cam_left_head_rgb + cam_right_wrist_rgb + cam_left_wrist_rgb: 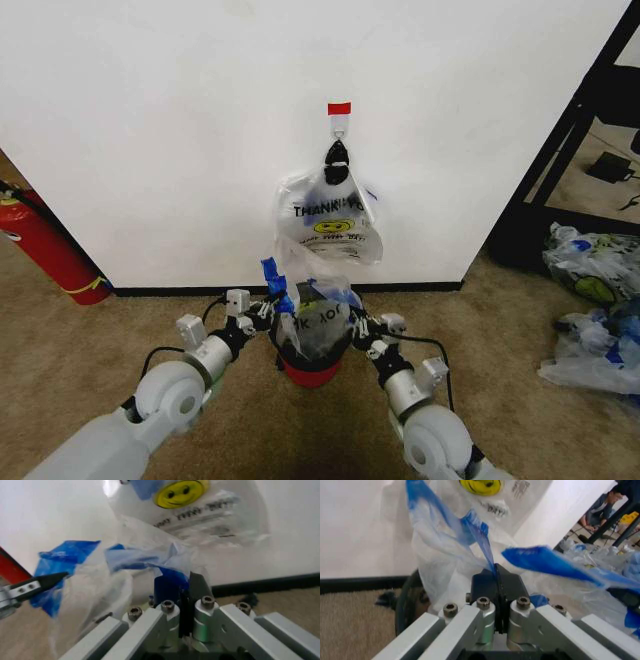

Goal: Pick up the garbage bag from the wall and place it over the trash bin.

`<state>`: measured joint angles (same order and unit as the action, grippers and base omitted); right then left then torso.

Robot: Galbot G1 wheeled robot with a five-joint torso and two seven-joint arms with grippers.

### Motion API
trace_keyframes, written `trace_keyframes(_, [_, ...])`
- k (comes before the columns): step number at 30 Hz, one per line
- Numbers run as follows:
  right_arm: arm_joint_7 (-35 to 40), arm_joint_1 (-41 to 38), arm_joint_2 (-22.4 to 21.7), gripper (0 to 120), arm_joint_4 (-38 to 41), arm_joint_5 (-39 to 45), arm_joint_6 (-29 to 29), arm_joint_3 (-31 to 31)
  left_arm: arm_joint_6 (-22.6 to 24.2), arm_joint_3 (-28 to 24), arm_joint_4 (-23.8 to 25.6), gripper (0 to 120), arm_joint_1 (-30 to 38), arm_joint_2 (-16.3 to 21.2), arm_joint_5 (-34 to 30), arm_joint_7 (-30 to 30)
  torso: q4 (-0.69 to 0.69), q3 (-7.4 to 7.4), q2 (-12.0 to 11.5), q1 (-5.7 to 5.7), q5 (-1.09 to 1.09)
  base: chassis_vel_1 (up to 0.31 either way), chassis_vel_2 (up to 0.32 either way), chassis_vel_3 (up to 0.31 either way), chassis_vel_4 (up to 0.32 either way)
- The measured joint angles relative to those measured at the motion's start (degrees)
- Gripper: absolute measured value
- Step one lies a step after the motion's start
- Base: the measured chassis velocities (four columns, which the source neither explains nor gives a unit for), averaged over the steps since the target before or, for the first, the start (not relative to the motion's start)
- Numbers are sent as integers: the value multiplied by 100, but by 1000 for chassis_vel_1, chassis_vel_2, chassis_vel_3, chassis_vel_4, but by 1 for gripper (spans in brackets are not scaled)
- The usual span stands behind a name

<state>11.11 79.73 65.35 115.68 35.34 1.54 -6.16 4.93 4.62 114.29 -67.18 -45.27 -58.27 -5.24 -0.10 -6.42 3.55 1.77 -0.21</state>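
Observation:
The garbage bag (312, 318), see-through with blue strokes and black lettering, is spread over the mouth of the trash bin (310, 372), a black mesh bin with a red base at the foot of the white wall (180, 120). My left gripper (268, 305) is shut on the bag's left edge and my right gripper (364, 326) on its right edge. In the left wrist view the left gripper (496, 569) pinches a blue-streaked fold of the bag (445, 566), with the bin's dark rim (409, 600) beside it. In the right wrist view the right gripper (184, 579) clamps the bag (135, 558).
A second smiley bag (330, 215) hangs from the hook under red tape (339, 108), just above the bin. A red fire extinguisher (48, 245) leans at the left. A black shelf frame (585, 140) and a heap of plastic bags (600, 310) lie to the right.

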Motion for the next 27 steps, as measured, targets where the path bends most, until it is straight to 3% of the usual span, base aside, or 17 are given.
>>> trace_keyframes(12, [647,388,-11,0,201,-176,-288,-175,-121,202,112,0,-754,16,356,-48,2,0,0,0,-1,0,0,0,0])
trace_keyframes(27, [1247,354,202,0,-167,-278,-601,-189,-268,239,17,0,-1209,-77,606,-65,2,0,0,0,-1,0,0,0,0])
